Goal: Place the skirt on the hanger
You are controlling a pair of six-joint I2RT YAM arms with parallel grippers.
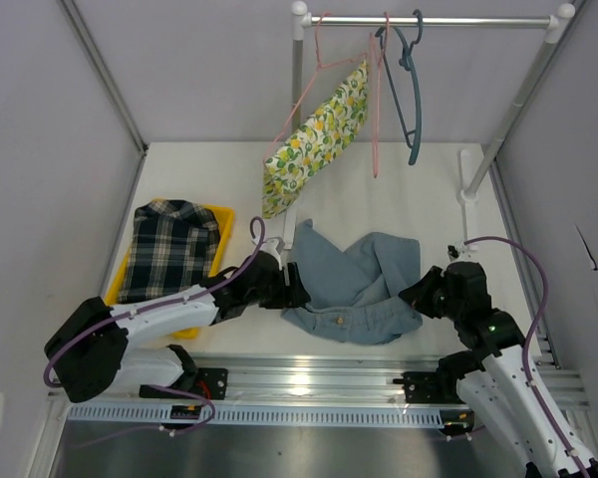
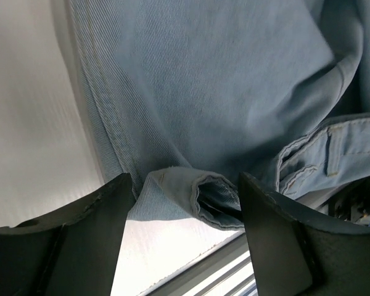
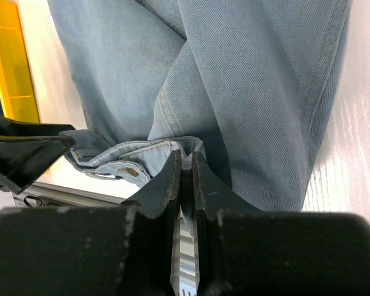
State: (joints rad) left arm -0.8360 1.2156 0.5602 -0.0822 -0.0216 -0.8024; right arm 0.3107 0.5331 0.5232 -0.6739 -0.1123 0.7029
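The lemon-print skirt (image 1: 314, 139) hangs slanted on a thin pink hanger (image 1: 301, 95) hooked on the rail (image 1: 439, 20). A second pink hanger (image 1: 376, 110) hangs bare beside it. Both grippers are low at the blue denim skirt (image 1: 359, 284), at its waistband. My left gripper (image 1: 297, 289) is open at the denim skirt's left edge; in the left wrist view (image 2: 185, 185) a folded denim hem (image 2: 197, 194) lies between the jaws. My right gripper (image 1: 411, 296) is at the denim skirt's right edge; in the right wrist view (image 3: 186, 157) it is shut on a denim edge (image 3: 172, 148).
A blue-grey hanger (image 1: 411, 100) hangs at the rail's right. A dark plaid shirt (image 1: 169, 249) lies in a yellow tray (image 1: 222, 214) at the left. The rack's white posts (image 1: 297, 70) stand at the back. A metal rail (image 1: 309, 378) runs along the near edge.
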